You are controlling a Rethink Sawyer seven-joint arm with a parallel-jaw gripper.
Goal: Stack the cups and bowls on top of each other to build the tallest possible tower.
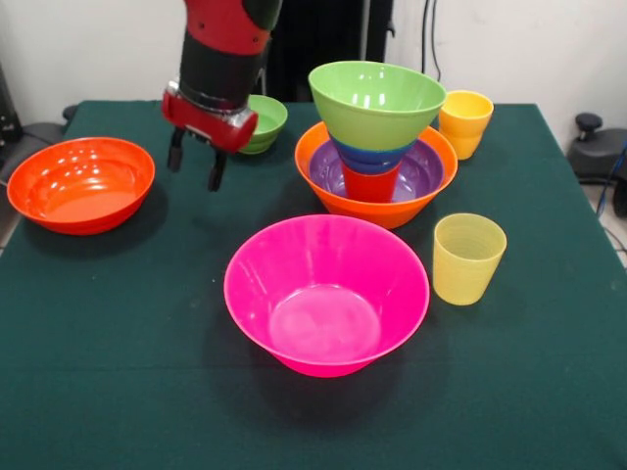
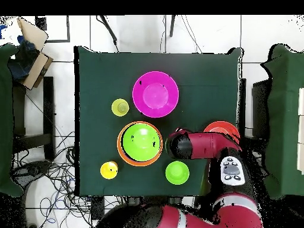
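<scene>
A red and black robot arm (image 1: pixel 223 44) reaches down from above, its tool (image 1: pixel 195 163) pointing straight down, fingers parted and empty, hovering above the green counter (image 1: pixel 118 372). It hangs between a red-orange bowl (image 1: pixel 81 183) and the tower (image 1: pixel 376 147), whose large orange bowl holds a purple bowl, red cup, blue bowl and green bowl. A pink bowl (image 1: pixel 326 292) sits nearer the camera.

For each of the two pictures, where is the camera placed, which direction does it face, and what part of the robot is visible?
Front view: across the table, facing the robot; the arm descends from the top, end effector open and empty.
Overhead view: above the table, looking straight down; robot base at the bottom, arm reaching over the table.
Shared: the tower, the pink bowl, the small green bowl.
</scene>
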